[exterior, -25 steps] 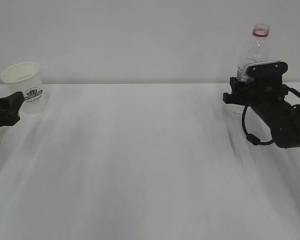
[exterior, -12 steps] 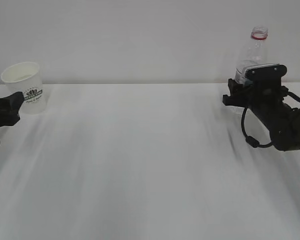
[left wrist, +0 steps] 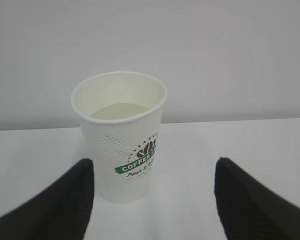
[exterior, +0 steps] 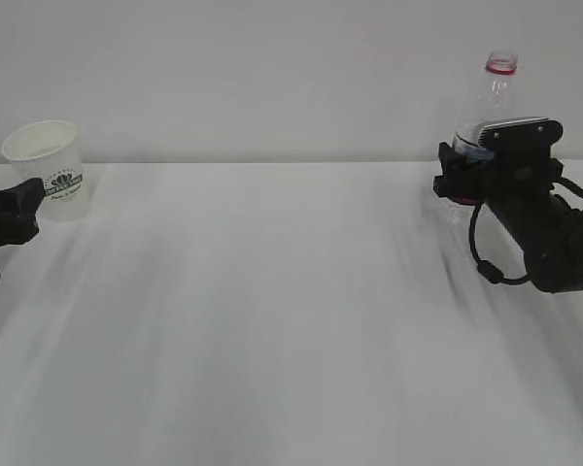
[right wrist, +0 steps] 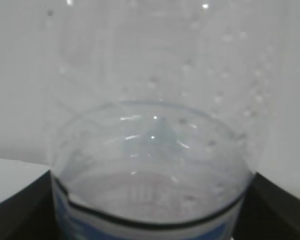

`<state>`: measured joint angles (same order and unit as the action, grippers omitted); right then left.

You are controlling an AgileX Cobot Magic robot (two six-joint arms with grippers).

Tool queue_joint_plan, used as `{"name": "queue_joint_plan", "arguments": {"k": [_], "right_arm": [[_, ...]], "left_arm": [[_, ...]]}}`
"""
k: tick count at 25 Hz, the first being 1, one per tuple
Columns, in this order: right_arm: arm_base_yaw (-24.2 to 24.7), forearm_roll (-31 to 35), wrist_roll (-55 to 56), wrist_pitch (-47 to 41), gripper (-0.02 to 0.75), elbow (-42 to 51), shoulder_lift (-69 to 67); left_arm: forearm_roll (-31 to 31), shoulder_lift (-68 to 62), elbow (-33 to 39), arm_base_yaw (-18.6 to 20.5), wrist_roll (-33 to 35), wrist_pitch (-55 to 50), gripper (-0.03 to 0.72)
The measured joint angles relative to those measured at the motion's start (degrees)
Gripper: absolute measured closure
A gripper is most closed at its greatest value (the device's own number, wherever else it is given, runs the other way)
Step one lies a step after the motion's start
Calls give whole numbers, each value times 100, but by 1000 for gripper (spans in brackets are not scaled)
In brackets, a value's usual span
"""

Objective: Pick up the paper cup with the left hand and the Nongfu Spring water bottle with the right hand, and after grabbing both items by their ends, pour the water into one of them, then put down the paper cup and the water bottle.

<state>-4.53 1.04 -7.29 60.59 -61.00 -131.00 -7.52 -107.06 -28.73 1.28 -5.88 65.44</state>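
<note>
The white paper cup with the green logo stands upright on the table at the far left. In the left wrist view the paper cup sits just beyond and left of centre of my left gripper, which is open and apart from it. The left gripper hovers in front of the cup. The clear Nongfu Spring water bottle stands upright at the right, red neck ring on top, lower half hidden by my right gripper. The bottle fills the space between the wide-spread fingers of the right gripper.
The white table stretches between the two arms, with a plain pale wall behind it. The right arm's black body and cable lie low over the table at the right edge.
The right gripper's jaws have spread wider around the bottle, and the bottle has shifted slightly left and stands straighter. The left gripper and the cup have hardly moved.
</note>
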Motion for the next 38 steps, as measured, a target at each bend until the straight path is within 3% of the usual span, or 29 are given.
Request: {"name": "queue_joint_plan", "arguments": {"k": [9,38], "right_arm": [[0,-104,0,30,104,63,133],[0,-413,11,349,114,2075,1661]], "left_arm": [[0,0,0,0,0,0,147],[46,214,0,0,10,-16,150]]}}
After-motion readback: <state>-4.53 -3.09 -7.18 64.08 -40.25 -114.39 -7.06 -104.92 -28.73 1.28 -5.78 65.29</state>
